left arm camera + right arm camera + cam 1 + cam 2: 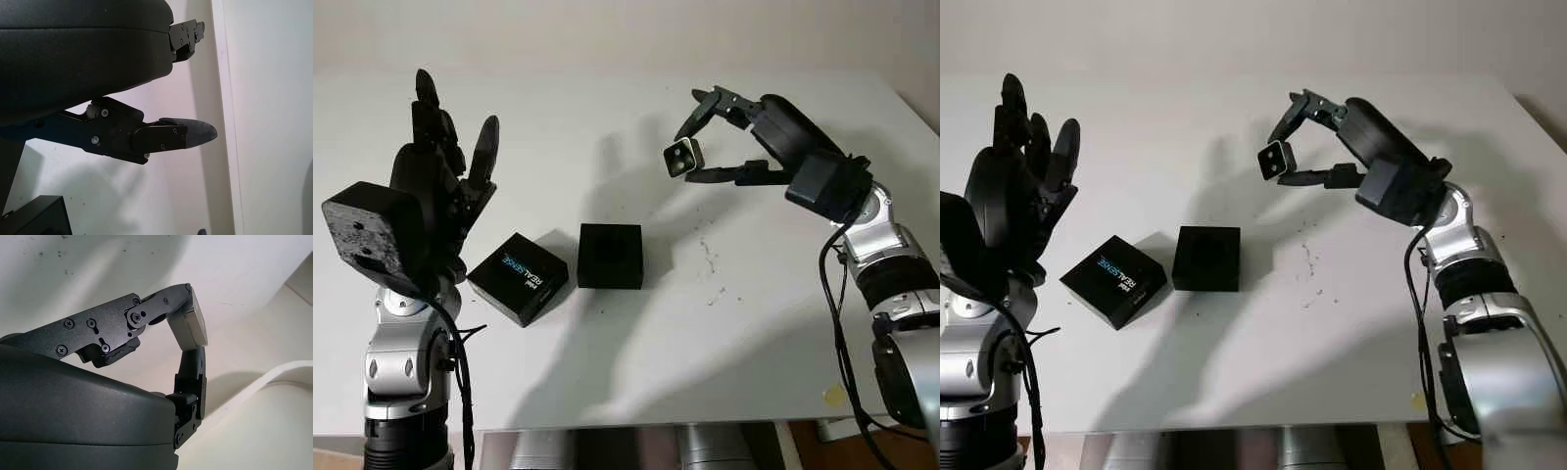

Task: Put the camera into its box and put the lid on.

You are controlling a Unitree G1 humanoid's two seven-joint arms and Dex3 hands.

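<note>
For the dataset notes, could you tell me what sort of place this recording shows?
Probably a lab or test bench: a plain white table against a bare wall, holding just an open black box and its lid. The right hand holds a small camera above it; the left hand is raised, open.

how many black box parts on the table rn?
2. The lid with the RealSense print lies near the left hand; the open box sits just right of it. The camera is up in the right hand.

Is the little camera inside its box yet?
Not yet. The right hand holds the camera in the air above the table, apart from the box and lid.
</note>
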